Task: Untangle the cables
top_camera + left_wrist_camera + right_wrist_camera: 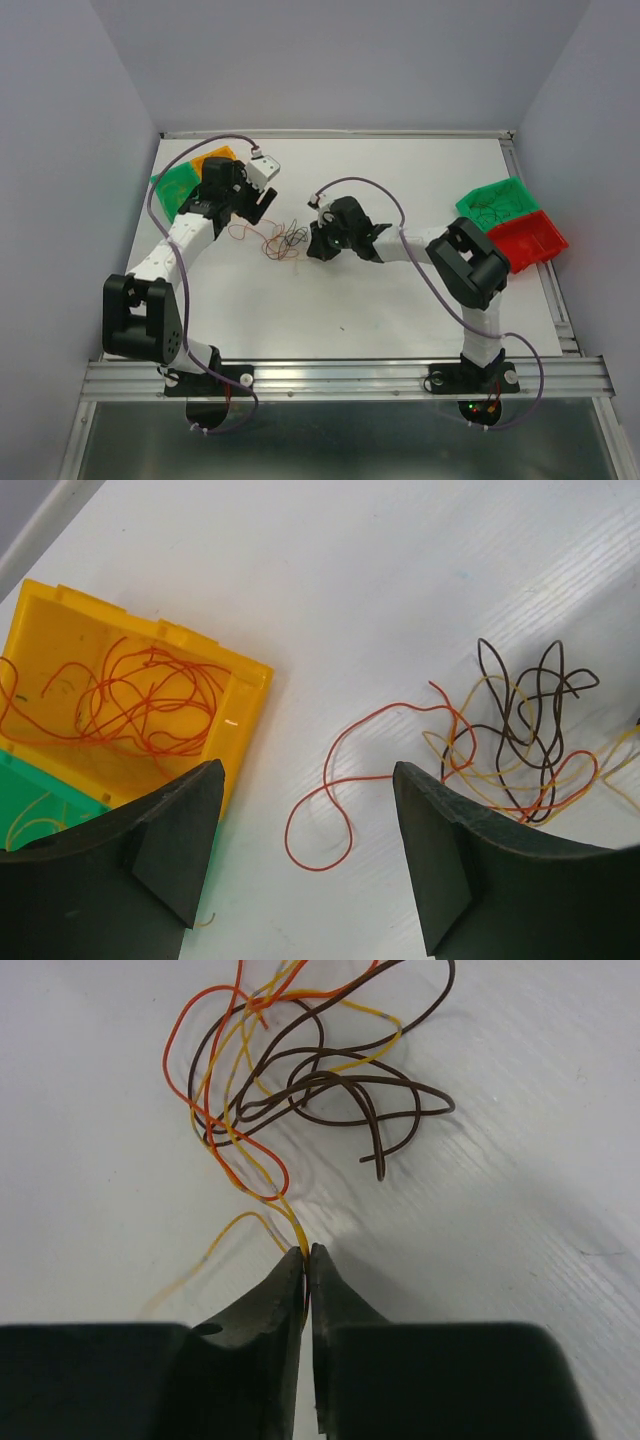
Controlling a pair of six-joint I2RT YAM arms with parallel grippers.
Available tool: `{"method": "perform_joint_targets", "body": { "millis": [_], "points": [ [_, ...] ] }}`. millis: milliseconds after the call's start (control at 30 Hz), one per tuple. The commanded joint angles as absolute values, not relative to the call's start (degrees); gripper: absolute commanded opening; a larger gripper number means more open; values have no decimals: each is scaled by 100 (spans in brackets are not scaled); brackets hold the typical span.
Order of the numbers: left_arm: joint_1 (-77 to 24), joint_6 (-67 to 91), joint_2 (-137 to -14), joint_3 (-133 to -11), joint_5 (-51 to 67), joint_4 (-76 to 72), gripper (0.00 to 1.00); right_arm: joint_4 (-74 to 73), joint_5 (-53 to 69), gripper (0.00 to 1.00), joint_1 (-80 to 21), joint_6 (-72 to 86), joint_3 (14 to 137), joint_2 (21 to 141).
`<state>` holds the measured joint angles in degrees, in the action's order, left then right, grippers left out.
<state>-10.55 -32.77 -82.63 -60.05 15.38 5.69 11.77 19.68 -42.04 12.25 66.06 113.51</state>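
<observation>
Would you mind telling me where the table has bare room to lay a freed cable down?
Bare table lies beyond the cable tangle, between the left bins and the right bins, and again before the near rail. It is crowded around the tangle, where the right gripper pinches a yellow cable and the left gripper hovers open.

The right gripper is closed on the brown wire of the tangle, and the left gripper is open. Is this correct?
Not quite. The right gripper is closed on the yellow wire, not the brown wire, as the right wrist view shows. The left gripper is indeed open.
</observation>
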Motion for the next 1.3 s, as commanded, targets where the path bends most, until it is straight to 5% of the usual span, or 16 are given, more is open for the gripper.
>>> {"method": "perform_joint_targets", "body": {
  "millis": [0,233,600,1267],
  "points": [
    [-1187,-3287,-8200,-5871,1994,439,79,1195,1925,1,-4245,1081,6461,10803],
    [-1529,-3270,-8656,-5783,2522,229,80,1178,1758,0,-4245,1063,5599,9572],
    [-2030,-3032,-10019,-6793,2786,308,80,1187,1758,1,-4245,1020,5344,9519],
    [-2232,-3366,-10371,-7163,3515,1238,75,1371,1547,0,-4245,976,4931,9334]
  ]
}}
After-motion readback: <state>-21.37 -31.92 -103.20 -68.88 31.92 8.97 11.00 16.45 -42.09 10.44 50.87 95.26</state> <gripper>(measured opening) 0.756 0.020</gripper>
